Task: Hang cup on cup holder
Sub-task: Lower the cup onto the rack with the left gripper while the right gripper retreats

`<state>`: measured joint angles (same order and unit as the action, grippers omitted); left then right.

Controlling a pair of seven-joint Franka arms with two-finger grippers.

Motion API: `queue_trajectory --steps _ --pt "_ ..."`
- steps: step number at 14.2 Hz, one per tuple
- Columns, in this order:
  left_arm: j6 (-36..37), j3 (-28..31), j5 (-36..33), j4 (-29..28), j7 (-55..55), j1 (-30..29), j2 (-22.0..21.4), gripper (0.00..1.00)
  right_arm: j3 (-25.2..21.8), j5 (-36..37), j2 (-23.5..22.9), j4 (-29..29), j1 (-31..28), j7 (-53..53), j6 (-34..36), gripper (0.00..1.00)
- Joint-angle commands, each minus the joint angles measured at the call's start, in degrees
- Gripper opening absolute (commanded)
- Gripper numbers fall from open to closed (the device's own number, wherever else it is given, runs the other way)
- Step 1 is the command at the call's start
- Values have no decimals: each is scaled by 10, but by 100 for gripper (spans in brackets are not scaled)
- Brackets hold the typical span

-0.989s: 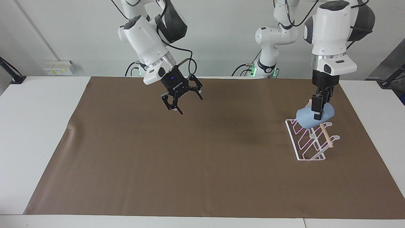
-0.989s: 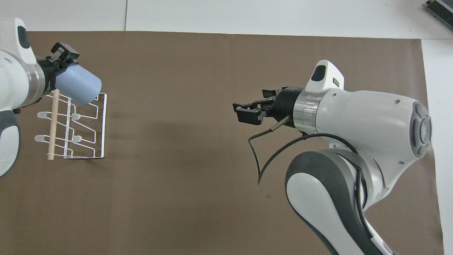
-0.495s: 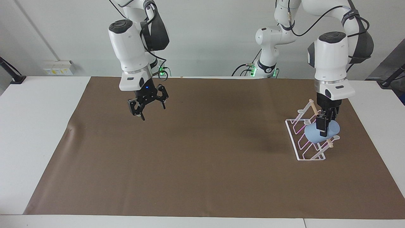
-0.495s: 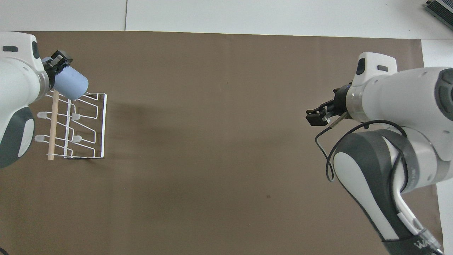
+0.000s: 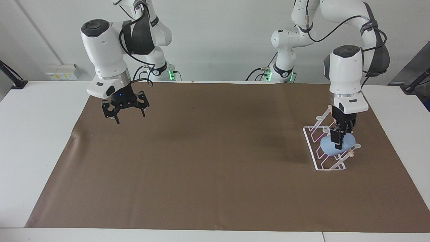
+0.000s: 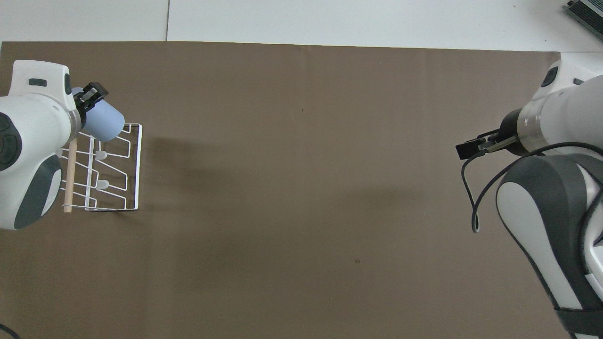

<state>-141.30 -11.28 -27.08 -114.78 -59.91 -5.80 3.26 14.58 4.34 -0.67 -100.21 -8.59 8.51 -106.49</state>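
Observation:
The light blue cup point(image 5: 331, 147) is held tilted just above the white wire cup holder point(image 5: 331, 169) with the wooden dowel point(image 5: 350, 153). My left gripper point(image 5: 338, 140) is shut around the cup's body from above. In the overhead view the cup point(image 6: 104, 123) sticks out of the left gripper point(image 6: 90, 95) over the cup holder's point(image 6: 140, 165) end farther from the robots, its rounded base pointing toward the table's middle. My right gripper point(image 5: 129, 116) is open and empty, up in the air over the brown mat at the right arm's end; it also shows in the overhead view point(image 6: 467, 150).
A brown mat point(image 5: 215, 161) covers most of the white table point(image 5: 37, 134). The cup holder stands on the mat near its edge at the left arm's end. A black cable point(image 6: 471, 197) hangs from the right wrist.
The left gripper is lowering the cup from above the holder down toward its prongs. The right arm has swung away from the table's middle toward its own end, gripper still open.

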Motion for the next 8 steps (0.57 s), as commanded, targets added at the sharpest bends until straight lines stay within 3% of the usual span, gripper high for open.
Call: queue_trajectory --steps 1,4,5,7,8 --pt "-27 -1 -15 -31 1 -6 -15 0 5 13 -21 63 -2 -41 61 100" --pt "-36 -1 -18 -48 1 -6 -17 0 4 17 -21 105 -5 -88 127 100" --pt "-39 -1 -18 -49 3 -7 -17 4 4 16 -21 117 -8 -95 150 100" --pt "-37 -2 -18 -49 13 -17 -17 100 3 12 -21 137 -10 -108 188 100" --pt "-34 -2 -18 -47 27 -16 -16 100 2 13 -21 139 -11 -109 193 100"
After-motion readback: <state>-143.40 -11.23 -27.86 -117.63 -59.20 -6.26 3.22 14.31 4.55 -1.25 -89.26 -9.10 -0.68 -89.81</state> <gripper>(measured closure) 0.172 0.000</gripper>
